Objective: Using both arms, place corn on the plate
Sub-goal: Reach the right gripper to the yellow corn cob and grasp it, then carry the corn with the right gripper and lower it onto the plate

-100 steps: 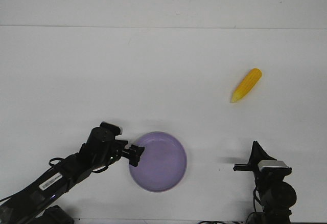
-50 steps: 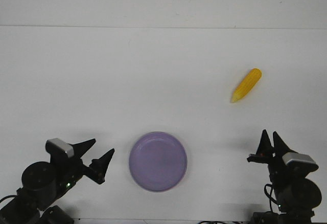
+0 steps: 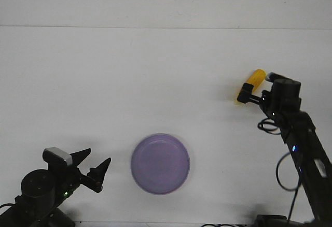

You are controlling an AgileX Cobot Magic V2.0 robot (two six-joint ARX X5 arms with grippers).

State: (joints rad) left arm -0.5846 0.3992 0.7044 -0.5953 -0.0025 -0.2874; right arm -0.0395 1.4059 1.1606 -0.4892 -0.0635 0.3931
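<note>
1. One gripper, the right gripper (image 3: 248, 96), has reached out from its near corner and is now moving over the corn (image 3: 255, 79) at far right; whether its fingers are pinching yet, I cannot tell.
2. The left gripper (image 3: 93, 166) is resting near left, fingers spread, having backed off the plate (image 3: 160, 164).
3. Pickup looks underway.

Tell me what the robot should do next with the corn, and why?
Probably close the right end effector on the corn and lift. It is above the corn, but whether it grips is unclear; the plate sits apart, with nothing on it.
</note>
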